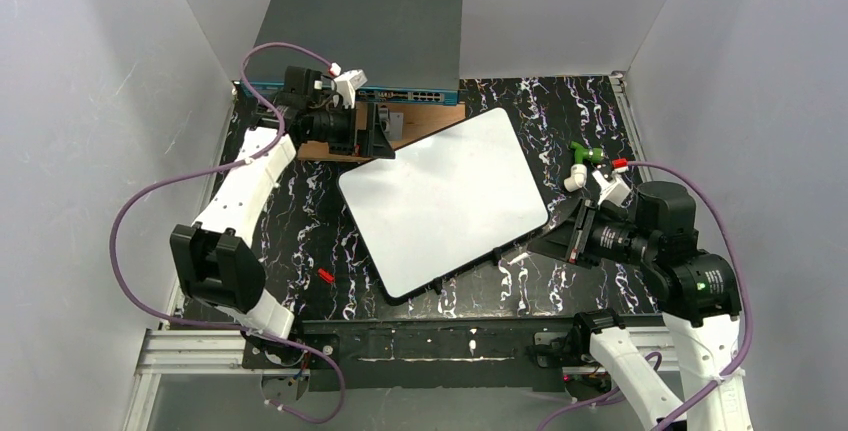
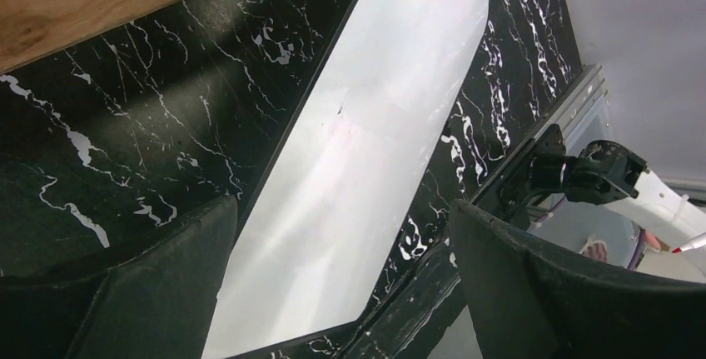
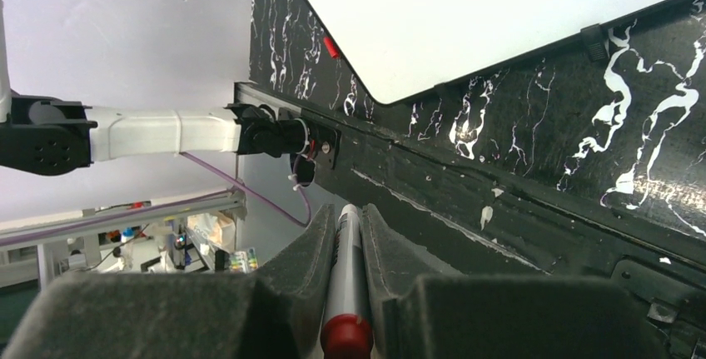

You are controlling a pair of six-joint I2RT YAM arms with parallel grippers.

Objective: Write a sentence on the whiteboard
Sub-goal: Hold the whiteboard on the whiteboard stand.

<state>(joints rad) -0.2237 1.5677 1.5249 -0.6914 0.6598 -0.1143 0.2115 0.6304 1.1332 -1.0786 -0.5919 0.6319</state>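
Lying flat and skewed on the black marbled table [image 1: 560,121], the whiteboard [image 1: 445,201] fills the middle of the workspace. One corner points toward the far left and its long near edge slants down toward the arms. That puts it within reach of both arms, which probably suits a two-arm job: one to steady, one to write.

I can make out no writing on it. The left wrist view shows only faint pinkish smudges on the white, so I judge the sentence is not yet begun.

The left gripper [image 1: 375,139] sits at the board's far left corner, over the wooden plate [image 1: 430,121] and just in front of the grey network switch [image 1: 360,36]. Its jaws stand wide apart with nothing between them, and its own camera looks down the length of the board. From that spot it could pin the corner so the board does not slide under the pen. Whether it touches the board, I cannot tell.

The right gripper [image 1: 555,238] is clamped on a marker [image 3: 345,276], which lies lengthwise between the pads with its red end toward the wrist. The tip points along the table's near strip, just short of the board's near right corner. Held this way the marker extends the arm like a finger, though it looks high and nearly level for writing and will likely need tilting down.

A small red cap [image 1: 325,275] lies on the table near the board's left edge, apart from both arms. I take it to be the marker's.
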